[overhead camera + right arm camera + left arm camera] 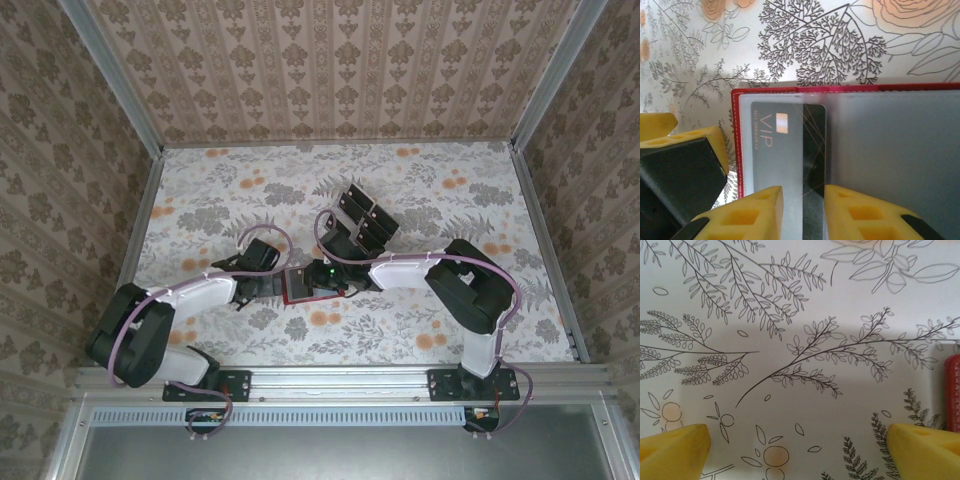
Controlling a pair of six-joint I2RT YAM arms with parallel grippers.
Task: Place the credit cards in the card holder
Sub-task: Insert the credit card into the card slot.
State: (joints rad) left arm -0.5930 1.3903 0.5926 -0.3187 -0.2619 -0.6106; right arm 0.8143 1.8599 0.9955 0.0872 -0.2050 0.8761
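Overhead — wrist close-ups, card holder (890, 150) shared

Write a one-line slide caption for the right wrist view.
Right pincer, fingers apart, over a black card partly tucked into the open red card holder.

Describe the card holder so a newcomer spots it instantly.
On the floral table, look at its centre. The card holder lies open there, just on the near side of the fanned black credit cards; it alone is red-edged, with a grey inner face.
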